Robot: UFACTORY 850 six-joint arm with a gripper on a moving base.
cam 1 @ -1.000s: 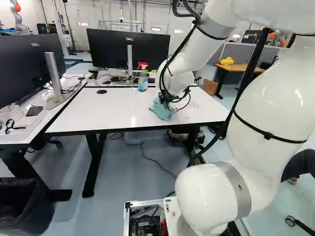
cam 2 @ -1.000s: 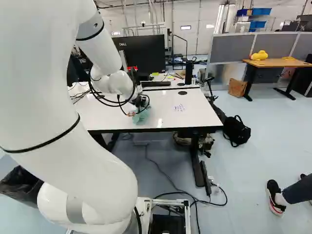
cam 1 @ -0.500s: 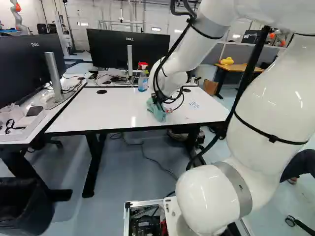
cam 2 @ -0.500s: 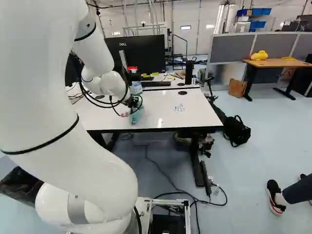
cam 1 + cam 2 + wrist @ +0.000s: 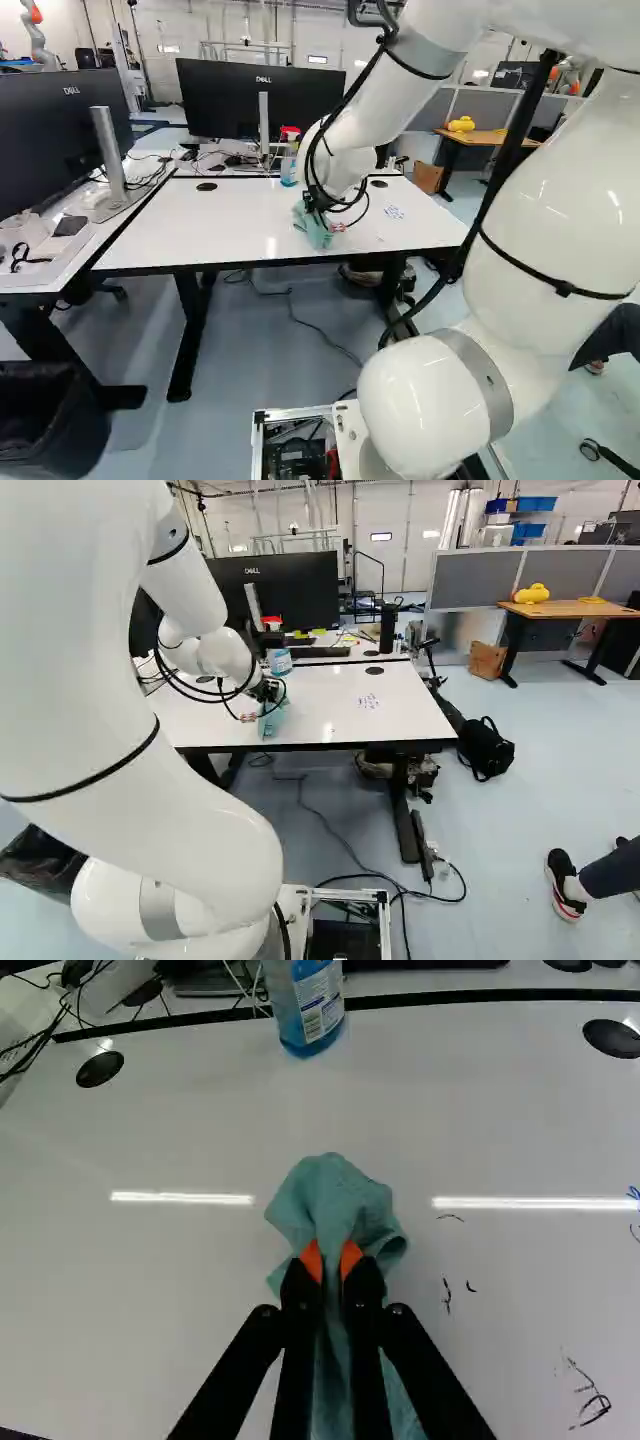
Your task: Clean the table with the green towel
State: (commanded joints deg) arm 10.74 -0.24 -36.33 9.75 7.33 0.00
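Item: green towel [image 5: 313, 230], one, bunched, on the white tabletop [image 5: 200, 235], about midway between its left and right edges and nearer the front edge than the back.
Item: gripper [image 5: 314, 205], one, black, closed on the towel, cloth pinched between its orange pads [image 5: 312, 1261]; folds lie ahead of the fingers and more cloth extends beneath them.
Item: spray bottle [image 5: 314, 1010], one, upright, blue liquid, red top, by the back edge, apart from the towel.
Item: pen marks [image 5: 368, 701], black and blue, right of the towel; some black strokes near it, others closer to the front edge.
Item: round black inserts [image 5: 100, 1069], two, near the back edge, one towards each back corner.
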